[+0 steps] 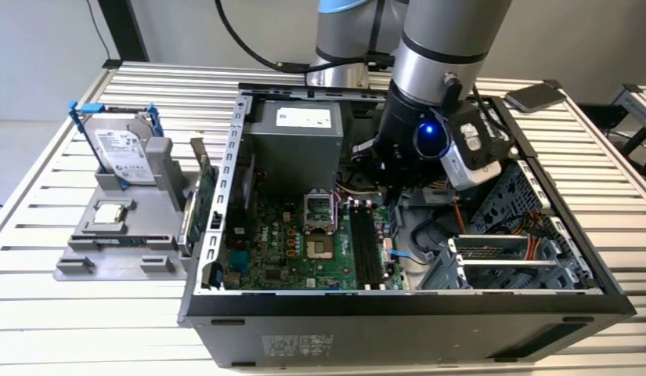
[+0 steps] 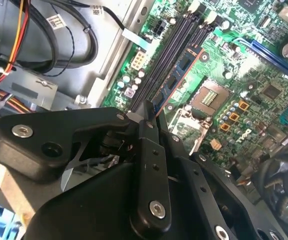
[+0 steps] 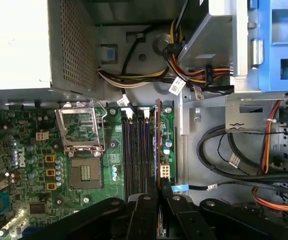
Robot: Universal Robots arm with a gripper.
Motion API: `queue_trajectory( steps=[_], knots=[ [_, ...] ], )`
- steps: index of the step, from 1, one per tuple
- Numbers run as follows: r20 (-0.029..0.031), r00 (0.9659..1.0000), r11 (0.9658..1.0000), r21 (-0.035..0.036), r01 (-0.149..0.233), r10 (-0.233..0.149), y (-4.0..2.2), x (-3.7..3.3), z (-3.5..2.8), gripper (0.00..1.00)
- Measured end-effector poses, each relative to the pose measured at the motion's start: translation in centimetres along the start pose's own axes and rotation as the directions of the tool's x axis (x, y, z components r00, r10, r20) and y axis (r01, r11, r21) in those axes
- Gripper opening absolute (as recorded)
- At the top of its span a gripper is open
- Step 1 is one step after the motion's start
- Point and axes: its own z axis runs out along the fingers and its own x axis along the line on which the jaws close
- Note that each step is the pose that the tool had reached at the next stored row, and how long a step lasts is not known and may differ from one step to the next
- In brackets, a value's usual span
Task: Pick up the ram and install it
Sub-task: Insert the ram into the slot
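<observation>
The exterior view looks down from high up and well back, taking in the whole open computer case (image 1: pixel 406 301) on the slatted surface (image 1: pixel 93 329). Both wrist views sit close behind the gripper (image 3: pixel 159 184) (its black linkage crowds them), facing past its tips onto the motherboard (image 3: pixel 34 165); they share the memory slots (image 3: pixel 134 150) and the ram (image 3: pixel 158 135).

The ram (image 3: pixel 158 145), a long, thin dark stick with small chips (image 2: pixel 179 75), stands on edge inside the computer case, parallel to the black slots (image 3: pixel 134 150) on the green motherboard (image 3: pixel 34 145), its middle clamped in the gripper (image 3: pixel 158 189); whether it is seated cannot be told.
</observation>
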Motion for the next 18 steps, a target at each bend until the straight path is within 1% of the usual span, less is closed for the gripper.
queue_trajectory(
  steps=[3, 4, 5, 8, 16, 18],
  knots=[
    [-0.0001, 1.0, 1.0, 0.0002, 0.0, 0.0, -0.07, 0.06, 0.56, 0.0],
    [-0.0001, 1.0, 1.0, 0.0003, -0.001, 0.001, -0.5, 0.07, 2.03, 0.0],
    [0.0005, 1.0, 1.0, 0.0057, 0.0, 0.0, -0.78, 0.06, 2.43, 0.0],
    [0.0008, 1.0, 0.9999, 0.0114, 0.0, 0.0, -1.04, 0.04, 2.74, 0.0],
    [0.0009, 0.9998, 0.9997, 0.0121, -0.022, 0.022, -1.3, 0.05, 4.18, 0.0],
    [0.0007, 0.9997, 0.9996, 0.0122, -0.025, 0.025, -1.33, 0.05, 4.33, 0.0]
  ],
)
